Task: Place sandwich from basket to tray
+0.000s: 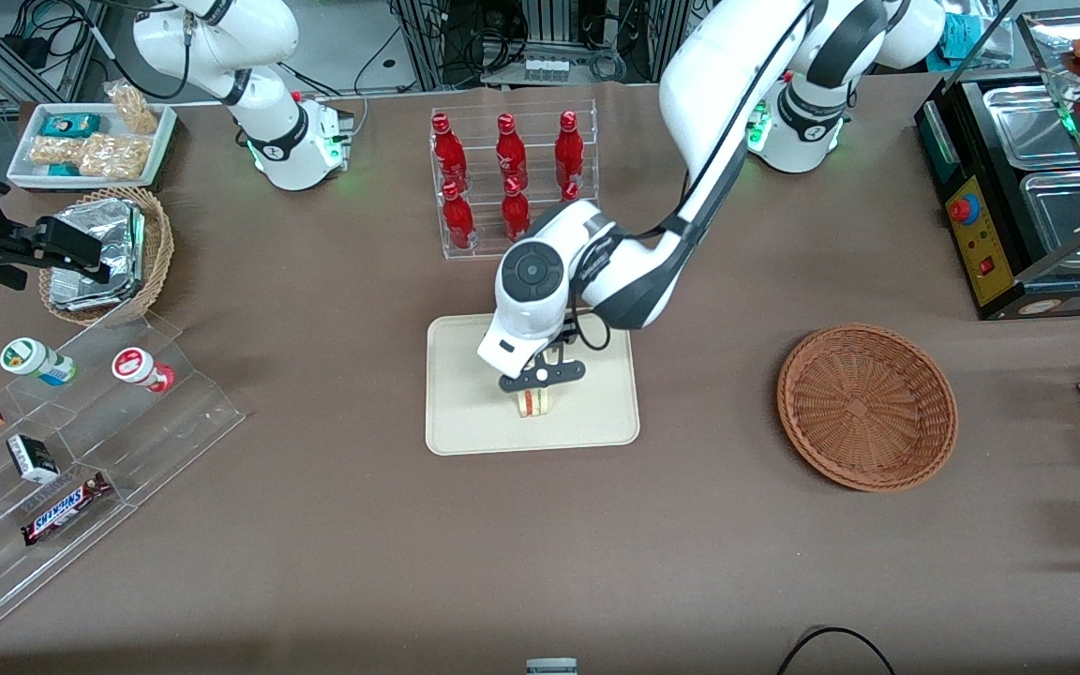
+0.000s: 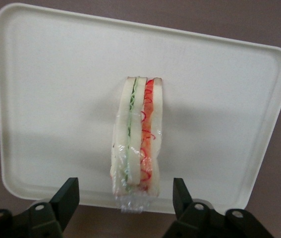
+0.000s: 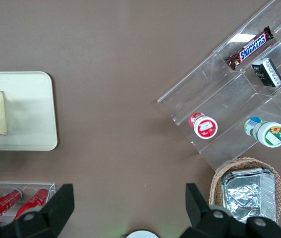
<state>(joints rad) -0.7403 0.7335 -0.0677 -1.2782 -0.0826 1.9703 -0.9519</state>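
Here, you see the sandwich (image 2: 136, 136) standing on its edge on the tray (image 1: 465, 412), near the tray's middle. The gripper (image 1: 540, 377) hangs just above it, fingers (image 2: 67, 196) spread wide, one on each side and clear of the bread. The basket (image 1: 866, 405) sits well apart toward the working arm's end.

The tray (image 2: 56, 99) is shown as smooth, matt cream plastic, the sandwich (image 2: 136, 139) as pale soft bread sheathed in clear glossy film. The hand (image 2: 125, 198), poised open just above the sandwich over the tray, is formed of matt black plastic fingers (image 2: 67, 198). The basket (image 1: 866, 405) is woven of rough reddish-brown wicker. The bench (image 1: 315, 562) has a bare, smooth brown top.
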